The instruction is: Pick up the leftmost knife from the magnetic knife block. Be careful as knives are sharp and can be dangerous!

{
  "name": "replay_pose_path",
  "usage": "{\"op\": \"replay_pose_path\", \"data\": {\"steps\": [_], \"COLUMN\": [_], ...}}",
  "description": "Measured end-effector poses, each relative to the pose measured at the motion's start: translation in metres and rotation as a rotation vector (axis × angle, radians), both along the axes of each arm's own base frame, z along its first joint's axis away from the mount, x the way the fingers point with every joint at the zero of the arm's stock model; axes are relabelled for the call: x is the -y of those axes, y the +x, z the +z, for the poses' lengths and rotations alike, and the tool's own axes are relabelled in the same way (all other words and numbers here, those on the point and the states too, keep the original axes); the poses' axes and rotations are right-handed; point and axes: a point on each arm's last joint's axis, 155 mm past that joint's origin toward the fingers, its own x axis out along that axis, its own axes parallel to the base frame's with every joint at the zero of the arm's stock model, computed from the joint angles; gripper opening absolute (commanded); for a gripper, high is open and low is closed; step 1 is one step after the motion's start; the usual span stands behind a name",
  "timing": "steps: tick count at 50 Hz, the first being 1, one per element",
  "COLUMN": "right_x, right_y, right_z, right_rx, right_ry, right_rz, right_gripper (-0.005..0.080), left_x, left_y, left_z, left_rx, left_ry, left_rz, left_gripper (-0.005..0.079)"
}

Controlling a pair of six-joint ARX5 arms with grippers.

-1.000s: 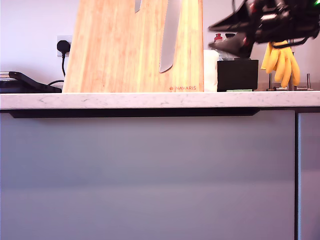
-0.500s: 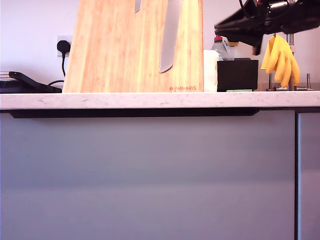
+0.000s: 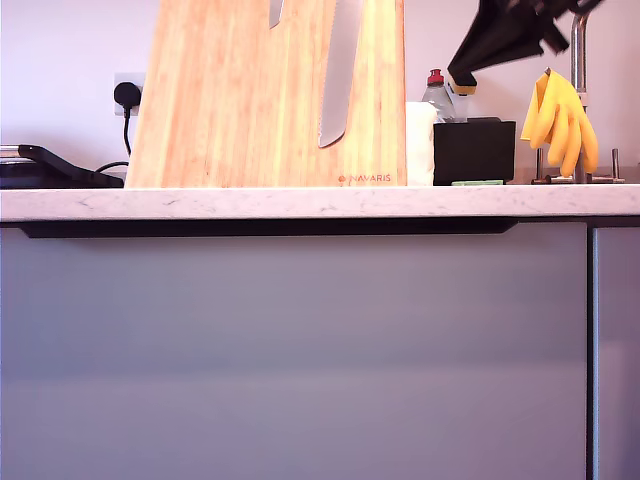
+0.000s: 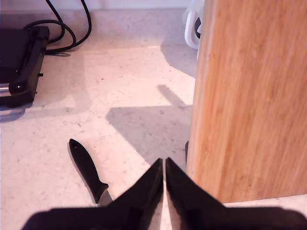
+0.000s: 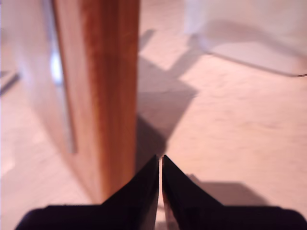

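Since earlier an arm [image 3: 505, 35] has risen above the black box [image 3: 475, 150]; both grippers' jaws pressed together.

Black box [image 3: 474, 150] stands just beside the magnetic knife block [image 3: 240, 110].

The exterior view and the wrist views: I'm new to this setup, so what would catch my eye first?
The tall bamboo knife block dominates the counter in the exterior view, a long serrated blade hanging on its face. Toward that view's upper right, a black arm hangs above a small black box, beside yellow rubber gloves. In the first wrist view, a black-handled knife lies on the counter.
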Motion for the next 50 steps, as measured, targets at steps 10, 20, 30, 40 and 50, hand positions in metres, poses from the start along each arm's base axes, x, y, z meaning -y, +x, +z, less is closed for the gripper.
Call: {"op": "replay_pose_path", "data": {"steps": [10, 20, 30, 40, 50], "right_x": [0.034, 0.056, 0.069, 0.086, 0.098], "right_y": [-0.005, -0.031, -0.059, -0.087, -0.120], "right_z": [0.025, 0.052, 0.049, 0.032, 0.017], "right_rx": [0.110, 0.236, 0.304, 0.348, 0.398], "right_ry": [-0.050, -0.079, -0.082, -0.089, -0.093], "right_rz": [-0.197, -0.317, -0.378, -0.440, -0.476], "right_gripper": [-0.0007, -0.0007, -0.0007, -0.0007, -0.0007], "left_x": [0.000, 0.010, 0.016, 0.012, 0.007], "left_y": [0.006, 0.007, -0.014, -0.042, -0.056], "left_z": [-0.003, -0.035, -0.034, -0.011, -0.024], "left_rx": [0.028, -0.014, 0.040, 0.178, 0.226], "left_ry": [0.004, 0.003, 0.013, 0.018, 0.024], "left_rz": [-0.002, -0.029, -0.033, 0.024, 0.059], "left_gripper": [-0.0024, -0.0024, -0.0024, -0.0024, -0.0024]}}
